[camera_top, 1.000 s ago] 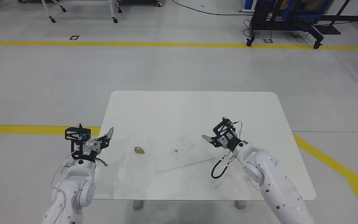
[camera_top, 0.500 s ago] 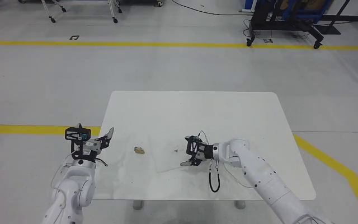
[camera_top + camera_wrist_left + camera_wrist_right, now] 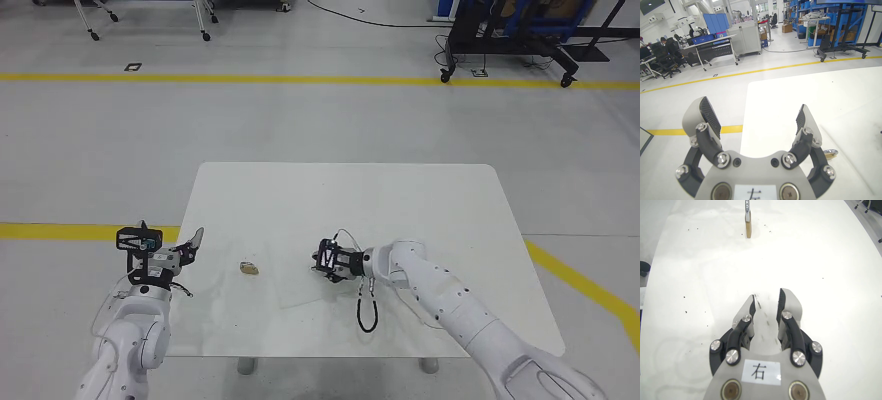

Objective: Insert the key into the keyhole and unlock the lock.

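- Brass-bodied lock with a silver shackle stands upright on the white worktop.
- Key: a thin silver piece to the right of the lock and well apart from it. It sits tilted on edge, down at the worktop surface.
- Right end effector: low over the worktop on the lock's right, pointing toward the lock. The fingers stand at a narrow gap, not closed. The key leans against the inner face of one pad, and the other pad is apart from it.
- Left end effector: on the lock's left, raised well above the worktop's left edge. The fingers are spread wide, and the lock stands just beyond one finger in the left wrist view.
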You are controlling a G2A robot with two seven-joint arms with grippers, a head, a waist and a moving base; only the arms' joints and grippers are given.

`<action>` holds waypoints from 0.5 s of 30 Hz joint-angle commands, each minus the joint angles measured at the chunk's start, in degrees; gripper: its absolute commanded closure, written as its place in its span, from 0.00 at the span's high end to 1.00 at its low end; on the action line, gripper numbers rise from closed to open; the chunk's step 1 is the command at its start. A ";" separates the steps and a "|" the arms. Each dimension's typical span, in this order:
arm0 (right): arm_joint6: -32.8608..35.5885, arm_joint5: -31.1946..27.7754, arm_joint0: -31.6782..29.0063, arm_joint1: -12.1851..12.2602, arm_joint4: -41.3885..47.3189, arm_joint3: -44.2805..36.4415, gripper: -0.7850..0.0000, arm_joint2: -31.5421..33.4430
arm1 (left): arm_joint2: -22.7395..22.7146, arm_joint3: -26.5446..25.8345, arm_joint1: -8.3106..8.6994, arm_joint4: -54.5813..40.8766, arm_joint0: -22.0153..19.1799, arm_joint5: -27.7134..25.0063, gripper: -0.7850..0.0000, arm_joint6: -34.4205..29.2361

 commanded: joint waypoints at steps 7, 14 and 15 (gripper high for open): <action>-3.66 -2.41 0.04 0.47 -0.41 -0.53 0.00 0.62 | 0.00 0.00 0.00 0.00 0.00 0.00 1.00 0.00; -5.30 -1.25 -3.80 2.76 -2.65 -6.28 0.00 5.26 | 0.00 0.00 0.00 0.00 0.00 0.00 1.00 0.00; -5.10 -0.46 -4.81 3.16 -3.09 -7.42 0.00 6.16 | 0.00 0.00 0.00 0.00 0.00 0.00 1.00 0.00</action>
